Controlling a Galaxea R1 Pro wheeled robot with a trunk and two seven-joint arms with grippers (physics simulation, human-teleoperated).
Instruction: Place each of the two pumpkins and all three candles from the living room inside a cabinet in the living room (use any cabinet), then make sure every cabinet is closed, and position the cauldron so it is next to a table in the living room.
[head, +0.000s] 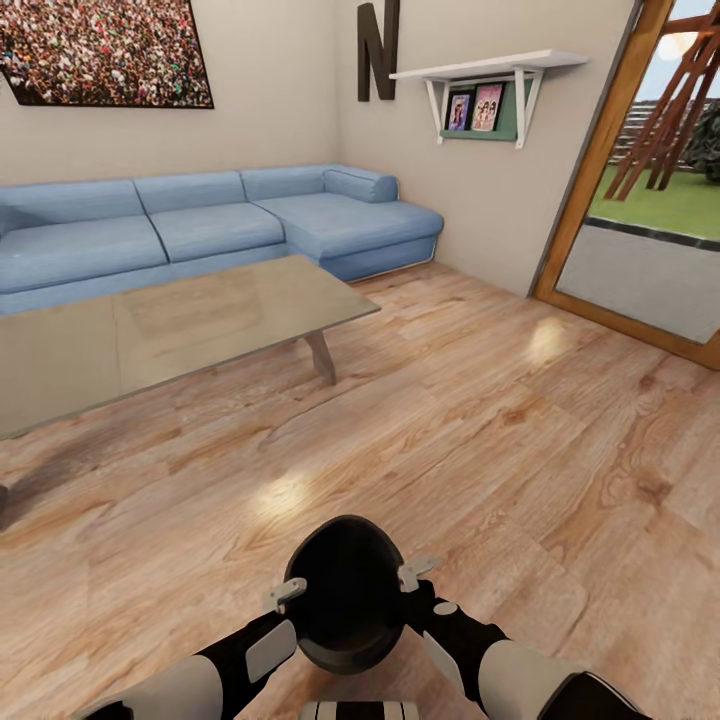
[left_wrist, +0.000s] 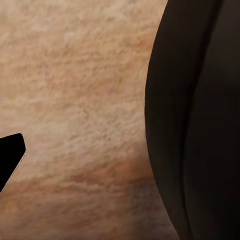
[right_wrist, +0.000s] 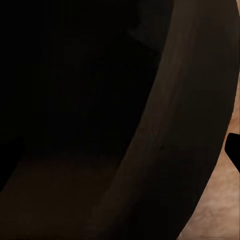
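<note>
The black cauldron (head: 345, 590) hangs low in front of me, its dark round opening facing up. My left gripper (head: 287, 592) grips its rim on one side and my right gripper (head: 413, 573) grips the opposite side. In the left wrist view the cauldron's bulging outer wall (left_wrist: 200, 120) stands over the wooden floor. In the right wrist view its rim (right_wrist: 165, 150) and dark inside show. The glass-topped table (head: 200, 320) with grey legs stands ahead to the left, well apart from the cauldron. The pumpkins, candles and cabinet are out of view.
A blue corner sofa (head: 200, 225) runs along the back wall behind the table. A white wall shelf (head: 490, 70) hangs at the back right, and a glass door (head: 650, 200) to the garden is on the right. Bare wooden floor (head: 480, 420) lies between me and the table.
</note>
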